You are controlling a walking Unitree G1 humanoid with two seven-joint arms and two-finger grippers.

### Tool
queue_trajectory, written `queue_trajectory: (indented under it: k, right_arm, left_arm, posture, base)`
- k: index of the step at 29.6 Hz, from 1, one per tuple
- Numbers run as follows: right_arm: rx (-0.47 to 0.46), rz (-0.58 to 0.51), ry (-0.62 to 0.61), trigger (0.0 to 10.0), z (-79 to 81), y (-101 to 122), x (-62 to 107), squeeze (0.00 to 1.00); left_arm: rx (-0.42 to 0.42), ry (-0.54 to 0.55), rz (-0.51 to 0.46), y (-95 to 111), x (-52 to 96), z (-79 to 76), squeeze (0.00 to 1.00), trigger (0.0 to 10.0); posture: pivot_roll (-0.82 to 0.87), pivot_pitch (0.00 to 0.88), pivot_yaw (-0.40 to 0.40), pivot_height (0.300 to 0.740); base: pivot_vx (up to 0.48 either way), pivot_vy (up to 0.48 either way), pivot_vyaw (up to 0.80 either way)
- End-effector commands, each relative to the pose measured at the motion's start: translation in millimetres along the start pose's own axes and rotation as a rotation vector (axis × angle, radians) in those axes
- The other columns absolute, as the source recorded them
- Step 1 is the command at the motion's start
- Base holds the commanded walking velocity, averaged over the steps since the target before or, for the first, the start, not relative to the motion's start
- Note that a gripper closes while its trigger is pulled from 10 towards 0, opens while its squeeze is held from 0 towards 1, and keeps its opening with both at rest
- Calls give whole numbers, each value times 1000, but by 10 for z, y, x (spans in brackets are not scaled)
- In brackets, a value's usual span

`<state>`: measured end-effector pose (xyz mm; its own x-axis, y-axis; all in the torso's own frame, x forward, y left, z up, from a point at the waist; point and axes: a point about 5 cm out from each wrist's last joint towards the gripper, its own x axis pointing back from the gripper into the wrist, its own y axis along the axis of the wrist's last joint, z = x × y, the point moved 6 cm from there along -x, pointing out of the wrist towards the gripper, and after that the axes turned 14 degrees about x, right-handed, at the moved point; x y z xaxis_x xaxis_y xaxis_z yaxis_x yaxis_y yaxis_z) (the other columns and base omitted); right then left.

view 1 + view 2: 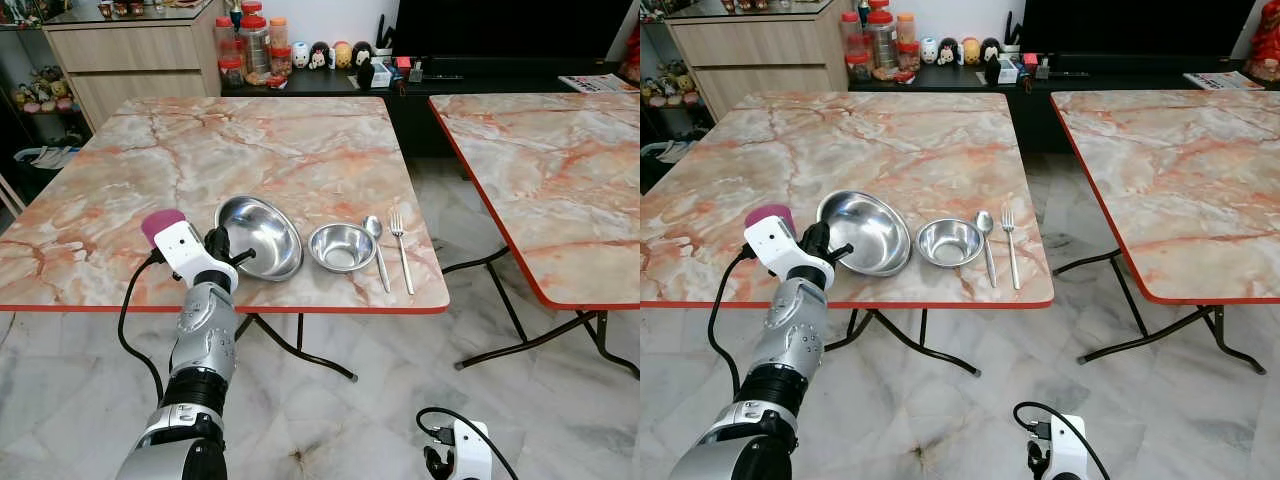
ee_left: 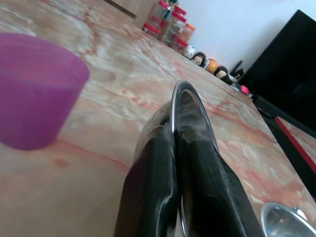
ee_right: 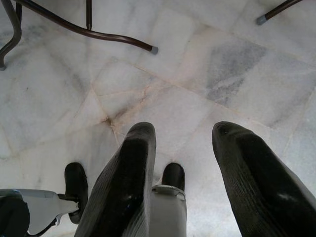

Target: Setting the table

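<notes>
Right now the left gripper (image 1: 232, 256) is at the near edge of the marble table (image 1: 250, 140). Its two black fingers (image 2: 163, 187) are pressed together on the rim of the big steel plate (image 1: 262, 232), pinching it. The plate is held tilted above the table and looks empty. Just beside it, on the robot's left, stands a purple cup (image 2: 34, 91); I cannot see what is inside it. On the other side of the plate is a small steel bowl (image 1: 342, 246), and it is empty too. Next to the bowl lie a spoon (image 1: 377, 246) and then a fork (image 1: 401, 248), side by side. The right gripper (image 3: 182, 177) hangs low over the white floor (image 3: 207, 64) with its fingers spread apart, holding nothing. A second marble table (image 1: 560, 170) stands on the right.
</notes>
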<state>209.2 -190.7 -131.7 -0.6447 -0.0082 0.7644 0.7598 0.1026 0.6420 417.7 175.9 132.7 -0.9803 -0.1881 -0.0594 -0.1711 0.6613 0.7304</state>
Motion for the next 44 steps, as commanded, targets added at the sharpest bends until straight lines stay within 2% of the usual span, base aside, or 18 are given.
queue_trajectory:
  k: [1, 3, 8, 14, 22, 23, 25, 29, 36, 44]
  right_arm:
    - [7, -18, -4, 10000, -8, 61, -12, 0]
    - [7, -19, -3, 10000, -6, 67, -13, 0]
    - [8, -17, -4, 10000, -18, 64, -13, 0]
    - [5, -25, -6, 10000, -25, 88, -16, 0]
    - [-1, -38, -9, 10000, -28, 120, -20, 0]
    - [0, -41, -8, 10000, -22, 131, -23, 0]
    - [1, -43, -6, 10000, -14, 141, -26, 0]
    - [1, -44, -5, 10000, -9, 144, -27, 0]
    - [-1, -45, -4, 10000, -1, 139, -26, 0]
    - [0, -46, -2, 10000, 9, 145, -28, 0]
  left_arm:
    - [-25, 29, -12, 28, 14, 86, 0, 0]
    - [-25, 52, -28, 65, 16, 143, 0, 0]
    - [11, 41, -39, 90, 8, 111, 0, 0]
    - [98, -5, -64, 121, 8, -4, 0, 0]
    - [161, -68, -81, 147, 15, -135, 0, 0]
    - [177, -90, -95, 182, 10, -203, 0, 10000]
    - [206, -101, -110, 217, 1, -246, 0, 10000]
    - [243, -92, -119, 248, -5, -225, 0, 10000]
    - [372, -74, -161, 390, -27, -178, 0, 10000]
    - [357, -70, -137, 362, -26, -161, 0, 10000]
  posture:
    - [-7, 0, -21, 740]
    - [-7, 0, -22, 740]
    - [-5, 0, -24, 740]
    - [-8, 0, -24, 740]
    - [-13, 0, -24, 740]
    - [-11, 0, -25, 740]
    - [-10, 0, -25, 740]
    - [-11, 0, -23, 740]
    - [-7, 0, -24, 740]
    - [-7, 0, -23, 740]
  base:
    - [0, 0, 0]
    - [0, 0, 0]
    - [0, 0, 0]
    - [0, 0, 0]
    - [0, 0, 0]
    - [0, 0, 0]
    - [0, 0, 0]
    - [0, 0, 0]
    - [0, 0, 0]
    - [0, 0, 0]
